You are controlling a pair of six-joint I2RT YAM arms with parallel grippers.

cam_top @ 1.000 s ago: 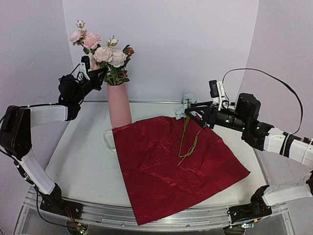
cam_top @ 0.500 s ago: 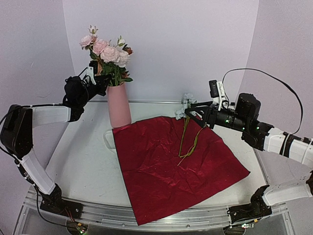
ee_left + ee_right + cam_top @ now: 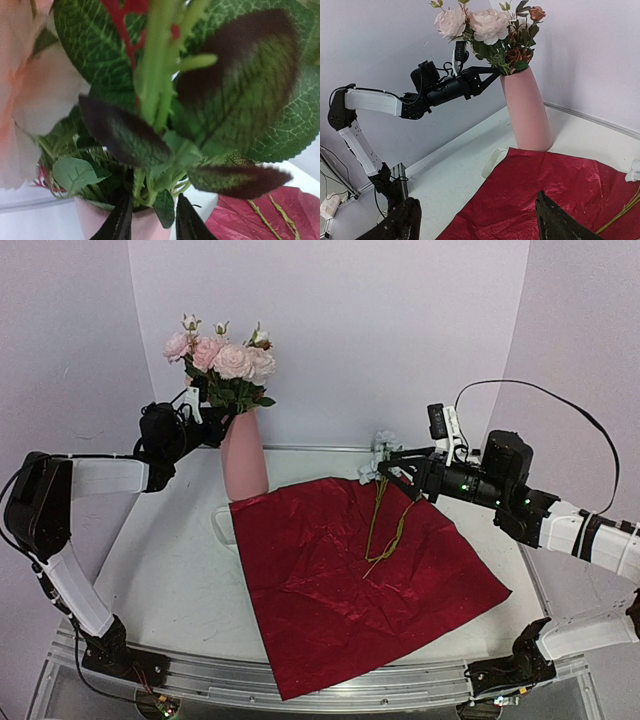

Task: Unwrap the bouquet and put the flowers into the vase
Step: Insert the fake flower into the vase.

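Most flowers (image 3: pixel 225 360) stand in the vase (image 3: pixel 244 455); loose stems (image 3: pixel 385 525) lie on red paper (image 3: pixel 330 610) right of it. They look light, thin and bendy, best pinched mid-stem. The right gripper (image 3: pixel 477 217) gapes empty above them; the left gripper (image 3: pixel 150 222), at the vase's rim, is barely parted, its hold unclear.

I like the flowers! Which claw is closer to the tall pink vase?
Left. The left claw is at the mouth of the tall salmon-pink vase; the right claw hovers by the crinkled red paper.
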